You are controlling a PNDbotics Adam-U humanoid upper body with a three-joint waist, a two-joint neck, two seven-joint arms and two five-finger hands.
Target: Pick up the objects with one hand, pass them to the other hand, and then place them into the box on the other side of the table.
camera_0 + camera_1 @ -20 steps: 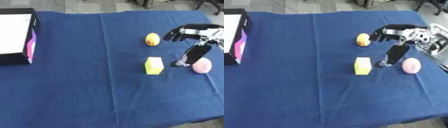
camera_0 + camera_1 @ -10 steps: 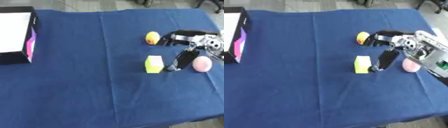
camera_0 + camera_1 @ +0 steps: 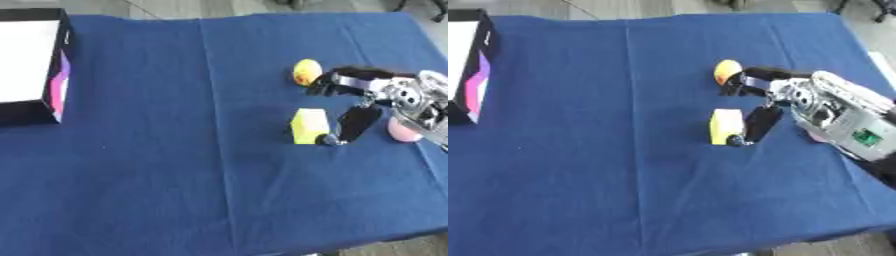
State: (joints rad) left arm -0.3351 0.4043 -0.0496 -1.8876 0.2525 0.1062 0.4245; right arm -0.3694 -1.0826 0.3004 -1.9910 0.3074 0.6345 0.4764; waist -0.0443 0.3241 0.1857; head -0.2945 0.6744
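the robot's right hand (image 3: 367,100), fingers apart, reaches beside a yellow block (image 3: 308,125) on the blue bench (image 3: 175,175) — it should straddle the block squarely before closing — box (image 3: 31,65) far left.

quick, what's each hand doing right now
Right hand: open, thumb tip down beside the yellow block, holding nothing.
Left hand: not in view.

A desk (image 3: 175,190) covered in a dark blue cloth (image 3: 157,125) filled the view, with grey floor (image 3: 236,7) beyond its far edge.
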